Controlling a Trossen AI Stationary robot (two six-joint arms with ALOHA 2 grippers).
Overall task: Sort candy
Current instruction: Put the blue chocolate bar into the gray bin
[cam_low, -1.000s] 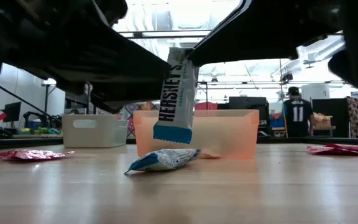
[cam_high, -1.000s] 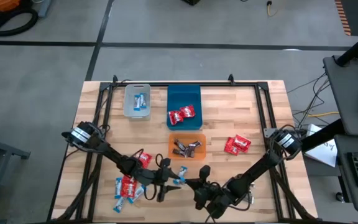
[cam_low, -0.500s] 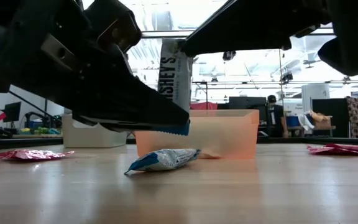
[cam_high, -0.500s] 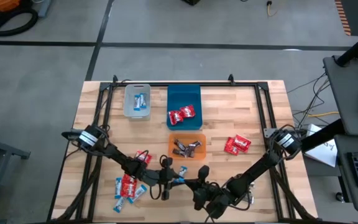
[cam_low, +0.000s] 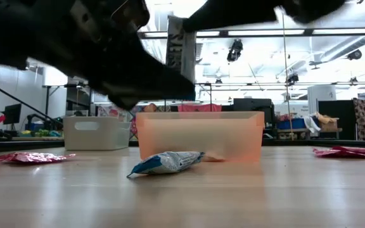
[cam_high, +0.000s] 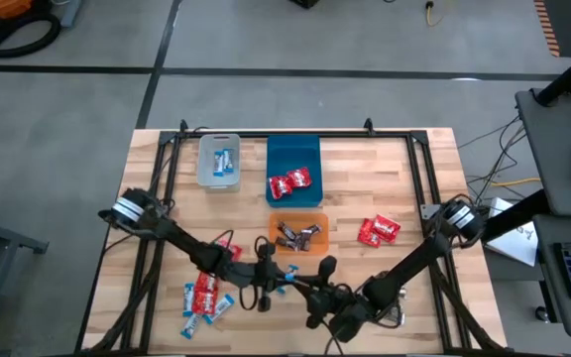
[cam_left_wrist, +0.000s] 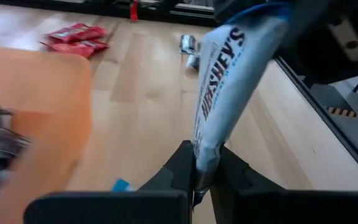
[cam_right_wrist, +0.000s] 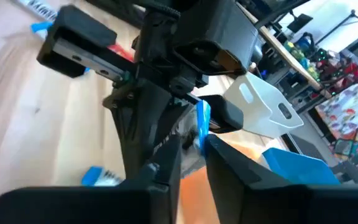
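A blue-and-white candy (cam_left_wrist: 225, 81) stands upright in the air near the table's front middle (cam_high: 287, 278), in front of the orange bin (cam_high: 298, 235). My left gripper (cam_left_wrist: 201, 168) comes from the left and is shut on its lower end. My right gripper (cam_right_wrist: 194, 155) comes from the right with its fingers apart, and the candy's blue upper end (cam_right_wrist: 202, 121) sits between them. A second blue-and-white candy (cam_low: 166, 163) lies flat on the table below. My left gripper pinches the candy's lower end (cam_left_wrist: 202, 152) between its two fingers, coming nearly level from the table's left. The candy rises from the fingers, upright and lifted clear of the table. My right gripper has the candy's upper end between its fingers; whether they touch it I cannot tell.
The clear bin (cam_high: 219, 162) holds blue-and-white candy and the blue bin (cam_high: 293, 164) holds red candy, both at the back. Dark candies lie in the orange bin. Red candies (cam_high: 378, 230) lie at the right, and a mixed pile (cam_high: 204, 297) at the front left.
My left gripper has moved toward the table's right to the hanging candy and taken hold of its lower end. My right gripper has risen a little with the candy's upper end, so the candy now stands higher above the table.
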